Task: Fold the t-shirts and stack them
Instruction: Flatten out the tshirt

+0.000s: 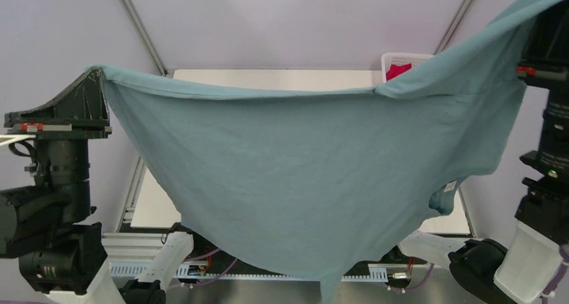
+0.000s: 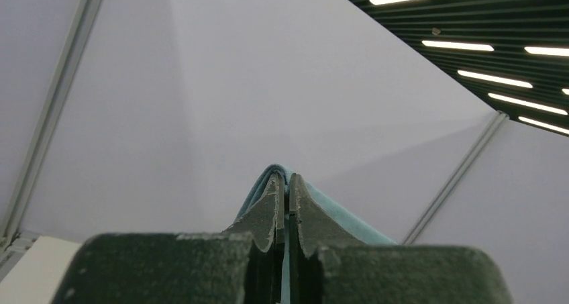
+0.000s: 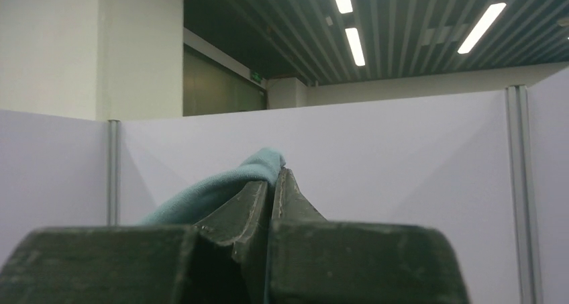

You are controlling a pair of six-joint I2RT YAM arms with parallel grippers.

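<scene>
I hold the blue-grey t-shirt [image 1: 302,176] stretched between left claw [image 2: 287,183] and right claw [image 3: 272,180], each clenched on its top edge. It hangs below both.

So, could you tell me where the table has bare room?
Bare table shows along the far edge, beyond the blue-grey t-shirt, in a sliver at the left and at the near right corner. Crowded far right: basket holding the pink t-shirt. The rest is hidden.

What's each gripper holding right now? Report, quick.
Left gripper: shut on the blue-grey t-shirt.
Right gripper: shut on the same t-shirt.
</scene>
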